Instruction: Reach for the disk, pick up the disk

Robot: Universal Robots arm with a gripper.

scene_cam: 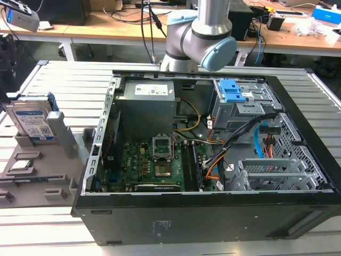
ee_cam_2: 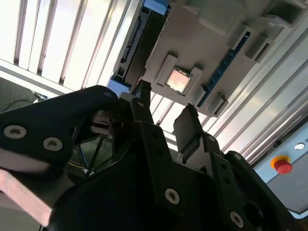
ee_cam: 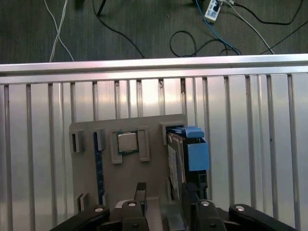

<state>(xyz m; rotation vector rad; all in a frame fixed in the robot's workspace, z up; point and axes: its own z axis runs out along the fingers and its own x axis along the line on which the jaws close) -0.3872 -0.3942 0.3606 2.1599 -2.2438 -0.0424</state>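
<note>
Not grabbed yet: disk [ee_cam: 183, 154] stands upright in the grey holder [ee_cam: 125, 180] ahead of the gripper [ee_cam: 163, 188], jaws apart, holding 0.

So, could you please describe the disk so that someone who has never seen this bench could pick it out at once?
Find the open black computer case, then the grey holder plate at the exterior view's left of it. The disk stands on edge at that plate's far end: a silver slab with a white-and-blue label and blue rails, unlike the small chip lying flat nearby.
</note>
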